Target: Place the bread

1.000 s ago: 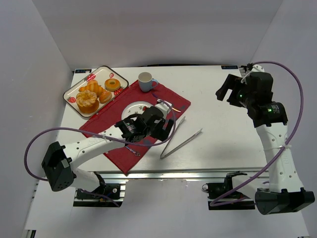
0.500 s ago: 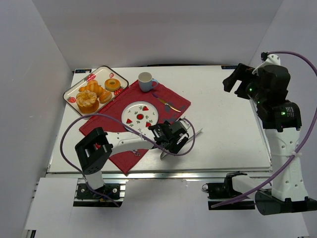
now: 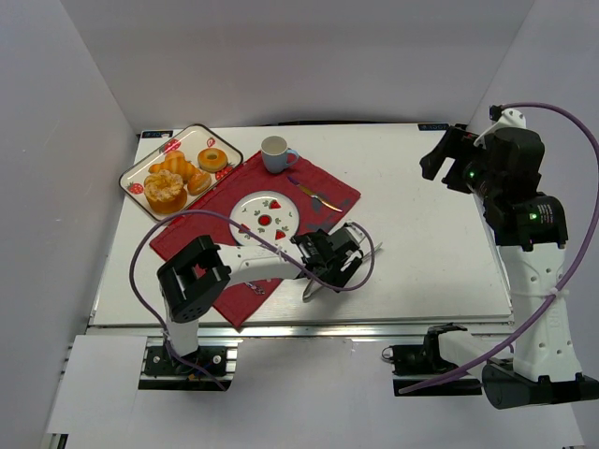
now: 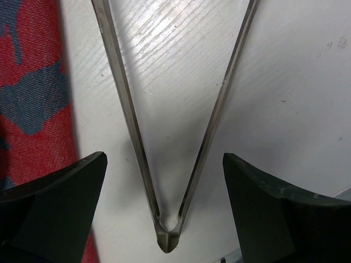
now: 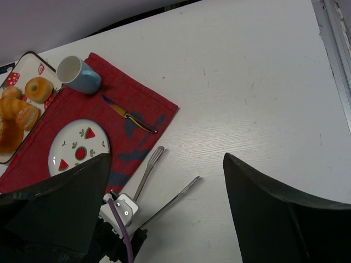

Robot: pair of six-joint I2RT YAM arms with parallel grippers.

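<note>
The bread [image 3: 199,181] is a small golden-brown roll lying on the tray [image 3: 227,147] at the far left, between the ring doughnut [image 3: 213,159] and the fluted cake [image 3: 165,192]. It also shows in the right wrist view [image 5: 27,116]. My left gripper [image 3: 318,276] is open and low over the table. Its jaws straddle the hinge end of the metal tongs [image 4: 167,235], with the left gripper [image 4: 163,159] not touching them. My right gripper [image 3: 435,161] is open and empty, held high at the far right, and it also shows in its own wrist view [image 5: 165,158].
A red cloth [image 3: 323,182] carries a white plate [image 3: 265,214] and a knife [image 3: 316,195]. A blue cup [image 3: 275,152] stands on its back corner. The tongs [image 3: 348,254] lie just right of the cloth. The table's front edge is close to the left gripper.
My left arm has swung from over the cloth to the right and down onto the tongs' hinge end. My right arm has risen and drawn back to the right.
</note>
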